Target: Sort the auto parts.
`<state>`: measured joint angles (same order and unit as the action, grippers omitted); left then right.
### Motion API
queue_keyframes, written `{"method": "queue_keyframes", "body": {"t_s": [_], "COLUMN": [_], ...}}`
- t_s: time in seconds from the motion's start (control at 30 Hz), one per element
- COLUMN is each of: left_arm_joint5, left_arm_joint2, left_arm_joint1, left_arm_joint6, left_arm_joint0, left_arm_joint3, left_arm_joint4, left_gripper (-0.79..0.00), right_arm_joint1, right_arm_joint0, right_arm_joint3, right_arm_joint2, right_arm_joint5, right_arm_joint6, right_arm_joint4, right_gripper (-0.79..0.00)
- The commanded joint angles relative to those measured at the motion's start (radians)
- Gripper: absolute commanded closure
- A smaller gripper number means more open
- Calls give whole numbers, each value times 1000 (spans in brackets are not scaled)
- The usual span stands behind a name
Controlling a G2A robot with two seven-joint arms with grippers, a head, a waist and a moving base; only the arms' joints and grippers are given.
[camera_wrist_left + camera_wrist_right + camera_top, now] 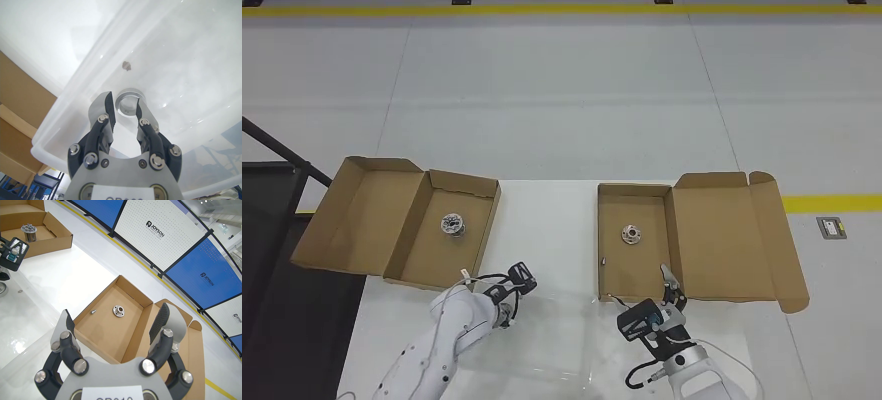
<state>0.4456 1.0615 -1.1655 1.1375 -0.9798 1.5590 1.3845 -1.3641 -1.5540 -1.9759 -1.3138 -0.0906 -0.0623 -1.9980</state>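
A silver ring (130, 94) lies in a clear plastic bin (56, 121). My left gripper (123, 96) is open well above it; it is also seen from above (514, 283). My right gripper (115, 308) is open and empty, hovering above the near edge of the right cardboard box (132, 344), also seen from above (672, 283). In that box lie a silver flange (118, 309) and a small bolt (92, 312). The left cardboard box (477, 215) holds a cylindrical metal part (452, 223).
A small dark bit (126, 66) lies on the bin floor beyond the ring. Both boxes have their lids (732, 240) folded flat outward. The white table (547, 230) is bare between the boxes. The bin's rim (37, 149) stands close to the left box.
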Motion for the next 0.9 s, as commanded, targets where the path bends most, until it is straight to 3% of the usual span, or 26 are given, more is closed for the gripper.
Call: {"method": "queue_keyframes", "body": {"t_s": [0.0, 0.53, 0.73, 0.8, 0.87], "left_arm_joint5": [-15, -23, 13, 17, 19], "left_arm_joint2": [-7, -46, -47, -46, -46], "left_arm_joint1": [-1, -16, -19, -18, -18], "left_arm_joint6": [-9, -18, 4, 12, 15], "left_arm_joint0": [2, 43, 49, 49, 49], "left_arm_joint3": [-8, -87, -85, -84, -86], "left_arm_joint4": [21, 33, -8, -11, -9], "left_gripper": [-314, -206, -126, -31, 0], "right_arm_joint1": [0, 0, 0, 0, 0], "right_arm_joint0": [0, 0, 0, 0, 0], "right_arm_joint3": [0, 0, 0, 0, 0], "right_arm_joint2": [0, 0, 0, 0, 0], "right_arm_joint5": [0, 0, 0, 0, 0], "right_arm_joint6": [0, 0, 0, 0, 0], "right_arm_joint4": [0, 0, 0, 0, 0], "right_gripper": [-785, -785, -785, -785, -785]}}
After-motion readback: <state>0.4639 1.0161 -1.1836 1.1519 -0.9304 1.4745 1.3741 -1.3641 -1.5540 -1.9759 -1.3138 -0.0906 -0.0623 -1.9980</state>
